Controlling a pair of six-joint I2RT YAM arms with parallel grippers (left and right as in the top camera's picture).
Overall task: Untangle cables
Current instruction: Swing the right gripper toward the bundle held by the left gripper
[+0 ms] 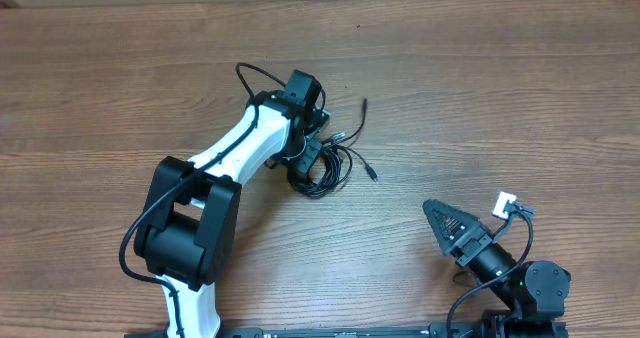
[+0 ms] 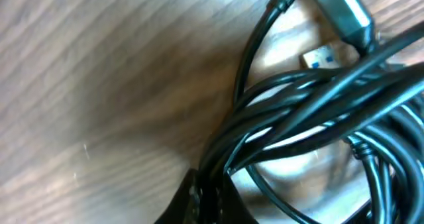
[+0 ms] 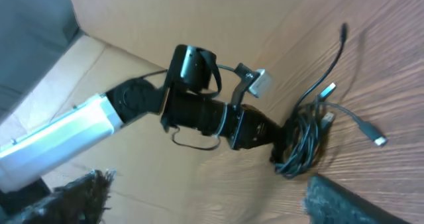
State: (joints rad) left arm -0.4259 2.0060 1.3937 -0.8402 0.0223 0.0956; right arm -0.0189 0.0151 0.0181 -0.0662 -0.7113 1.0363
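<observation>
Now | left tool (image 1: 312, 158) clamped on cables (image 1: 337, 168); right tool (image 1: 438, 218) spread apart, well away from them

The bench (image 1: 500, 98) is showing matt brown wood grain, smooth with a faint sheen. The cables (image 1: 325, 168) are gleaming as smooth, glossy black plastic sheathing; one plug (image 2: 324, 55) is showing a pale, metal-looking shell with a blue insert. The left arm (image 1: 240, 143) is wearing smooth white plastic over matt black joints. The pads (image 3: 73, 197) of the right claw (image 3: 218, 207) are looking dark and rough.
</observation>
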